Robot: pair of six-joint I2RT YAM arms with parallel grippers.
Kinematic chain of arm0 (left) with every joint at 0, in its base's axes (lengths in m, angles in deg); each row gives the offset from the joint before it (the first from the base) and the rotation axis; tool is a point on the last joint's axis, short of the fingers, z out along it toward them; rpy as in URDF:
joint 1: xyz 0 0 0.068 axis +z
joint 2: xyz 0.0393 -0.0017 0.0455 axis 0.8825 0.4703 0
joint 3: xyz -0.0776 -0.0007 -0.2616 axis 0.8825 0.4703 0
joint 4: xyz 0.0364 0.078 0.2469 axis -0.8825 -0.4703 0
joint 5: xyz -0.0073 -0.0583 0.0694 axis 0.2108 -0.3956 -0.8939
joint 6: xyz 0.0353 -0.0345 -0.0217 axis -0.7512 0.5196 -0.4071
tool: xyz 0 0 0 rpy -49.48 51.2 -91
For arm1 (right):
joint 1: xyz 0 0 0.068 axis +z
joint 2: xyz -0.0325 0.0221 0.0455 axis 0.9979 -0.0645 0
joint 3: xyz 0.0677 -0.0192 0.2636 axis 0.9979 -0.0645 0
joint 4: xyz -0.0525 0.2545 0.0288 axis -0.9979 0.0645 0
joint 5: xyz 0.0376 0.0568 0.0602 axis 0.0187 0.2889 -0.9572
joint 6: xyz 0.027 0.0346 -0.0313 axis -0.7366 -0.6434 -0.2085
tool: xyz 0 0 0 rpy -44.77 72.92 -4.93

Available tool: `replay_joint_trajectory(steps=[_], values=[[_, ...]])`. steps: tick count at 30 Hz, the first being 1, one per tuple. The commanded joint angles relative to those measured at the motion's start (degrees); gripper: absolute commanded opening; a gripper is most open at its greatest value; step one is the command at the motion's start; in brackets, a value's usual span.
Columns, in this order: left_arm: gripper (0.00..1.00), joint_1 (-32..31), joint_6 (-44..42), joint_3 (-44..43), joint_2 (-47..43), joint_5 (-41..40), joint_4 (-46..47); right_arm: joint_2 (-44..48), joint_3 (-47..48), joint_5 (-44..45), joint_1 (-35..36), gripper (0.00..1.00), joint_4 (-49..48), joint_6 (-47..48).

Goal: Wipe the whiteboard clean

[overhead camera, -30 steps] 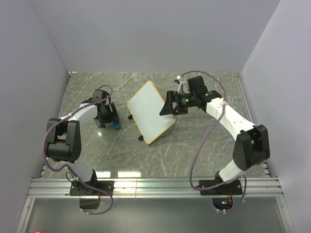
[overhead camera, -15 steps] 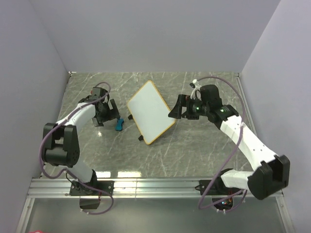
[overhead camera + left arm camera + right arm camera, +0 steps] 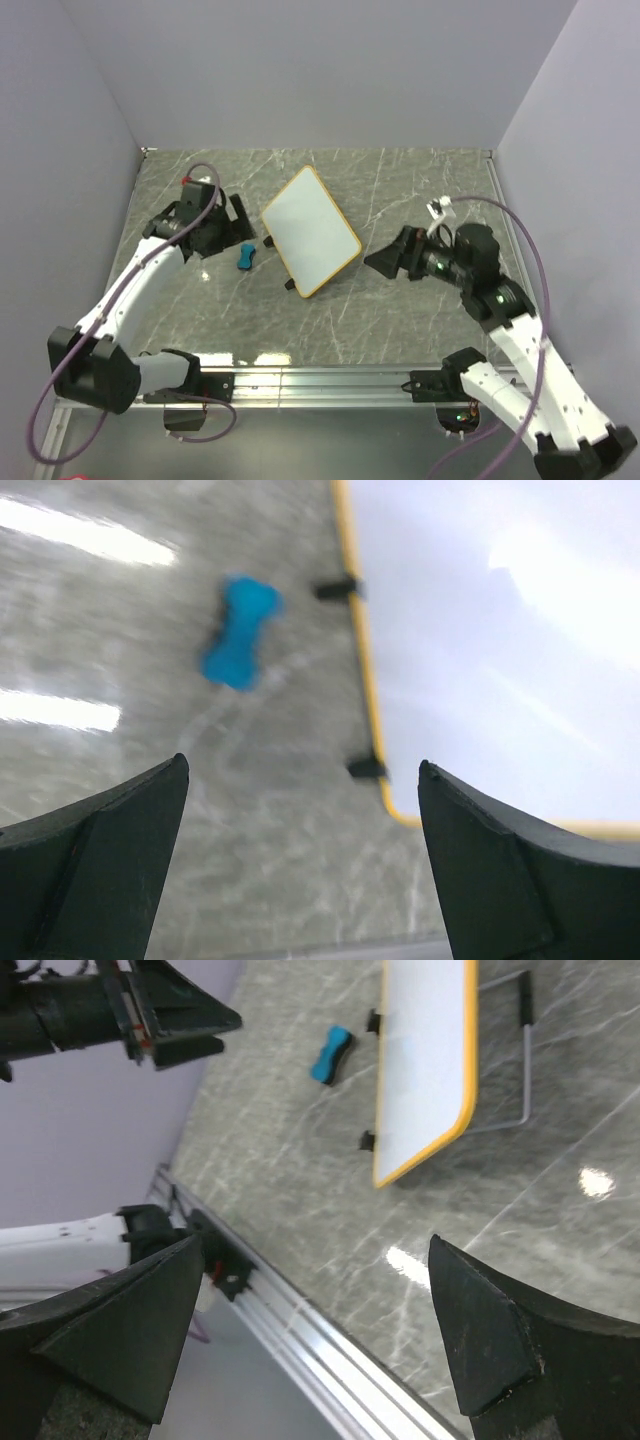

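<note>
While the left claw (image 3: 238,222) and right claw (image 3: 382,262) stand spread and empty, the whiteboard (image 3: 311,231) lies between them on the bench (image 3: 400,310).
A blue eraser (image 3: 246,257) lies just beside it, at 8 o'clock.

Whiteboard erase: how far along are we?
Done: the whiteboard face looks clean, no marks in any view. In hand: nothing; the blue eraser lies loose beside its frame, and the left claw and right claw are both open and empty. Left: probably nothing on the whiteboard itself.
</note>
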Motion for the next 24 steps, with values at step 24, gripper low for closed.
replay_joint_trajectory(steps=[24], values=[[0.99,-15.35,4.36,-17.39,-15.80,0.06,-8.86,27.64,-7.21,-1.67,0.24,1.00,10.24,-4.07]])
